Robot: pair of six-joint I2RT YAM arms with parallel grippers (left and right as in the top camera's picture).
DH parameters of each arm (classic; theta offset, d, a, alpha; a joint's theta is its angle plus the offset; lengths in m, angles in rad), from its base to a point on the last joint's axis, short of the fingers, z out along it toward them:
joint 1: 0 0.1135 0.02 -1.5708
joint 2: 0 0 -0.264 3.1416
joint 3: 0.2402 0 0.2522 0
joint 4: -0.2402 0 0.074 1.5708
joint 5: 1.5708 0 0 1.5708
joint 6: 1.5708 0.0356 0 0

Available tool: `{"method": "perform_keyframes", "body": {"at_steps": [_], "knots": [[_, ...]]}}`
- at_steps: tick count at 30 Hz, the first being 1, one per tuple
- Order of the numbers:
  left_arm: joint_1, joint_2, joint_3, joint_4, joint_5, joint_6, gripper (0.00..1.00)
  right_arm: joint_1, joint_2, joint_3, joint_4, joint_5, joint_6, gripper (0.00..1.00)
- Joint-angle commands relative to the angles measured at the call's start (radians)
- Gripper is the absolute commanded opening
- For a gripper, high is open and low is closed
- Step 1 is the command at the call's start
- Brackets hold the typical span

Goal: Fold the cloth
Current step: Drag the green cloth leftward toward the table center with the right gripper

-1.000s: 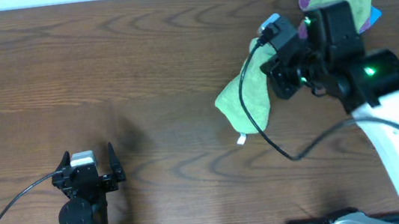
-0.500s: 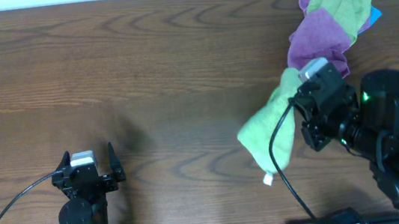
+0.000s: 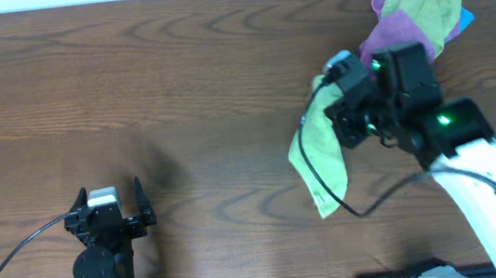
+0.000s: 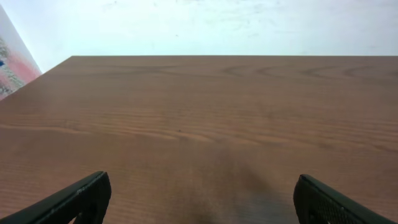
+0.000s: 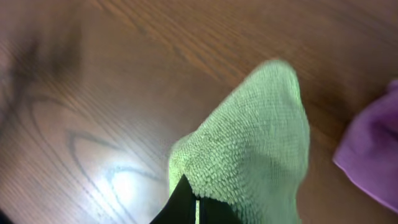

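no readable text in any view, no labels, brands or numbers legible, cloth tag not visible

At the near left of the surface [image 3: 129, 78], my left hand [image 3: 110, 192] sits alone, its fingers spread with nothing between them, well apart from everything else. My right hand [image 5: 186, 202] is out over the right half, pinched on one end of the cloth [image 3: 320, 154]. From that grip the cloth trails back toward the near edge, to the left of my right arm [image 3: 460, 148]. Behind my right hand, in the far right corner, a bunched pile of other cloths [image 3: 415, 3] rests on the surface. In the right wrist view its edge shows just to the right of the cloth, with bare surface between the two.
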Motion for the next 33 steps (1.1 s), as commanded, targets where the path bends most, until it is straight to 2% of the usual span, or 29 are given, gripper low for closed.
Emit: {"method": "perform_keyframes", "body": {"at_steps": [1,6,9,16,25,26,27,28,33], "knots": [[0.003,-0.005,-0.018,-0.037,-0.017,0.006,0.95,0.045,0.050,0.010,0.041,-0.081,0.014,0.01],[0.003,-0.005,-0.018,-0.037,-0.017,0.006,0.95,0.137,0.138,0.063,0.107,-0.222,0.009,0.01],[0.003,-0.005,-0.018,-0.037,-0.017,0.006,0.95,0.204,0.182,0.116,0.106,-0.322,-0.078,0.01],[0.003,-0.005,-0.018,-0.037,-0.017,0.006,0.95,0.215,0.211,0.216,0.087,-0.454,-0.105,0.01],[0.003,-0.005,-0.018,-0.037,-0.017,0.006,0.95,0.204,0.259,0.225,0.050,-0.287,-0.128,0.01],[0.003,-0.005,-0.018,-0.037,-0.017,0.006,0.95,0.204,0.267,0.225,0.049,-0.261,-0.128,0.17],[0.003,-0.005,-0.018,-0.037,-0.017,0.007,0.95,0.206,0.275,0.225,0.049,-0.232,-0.127,0.68],[0.003,-0.005,-0.018,-0.037,-0.017,0.006,0.95,0.206,0.283,0.225,0.047,-0.195,-0.124,0.99],[0.003,-0.005,-0.018,-0.037,-0.017,0.006,0.95,0.203,0.308,0.225,0.046,-0.066,-0.121,0.99]]}}
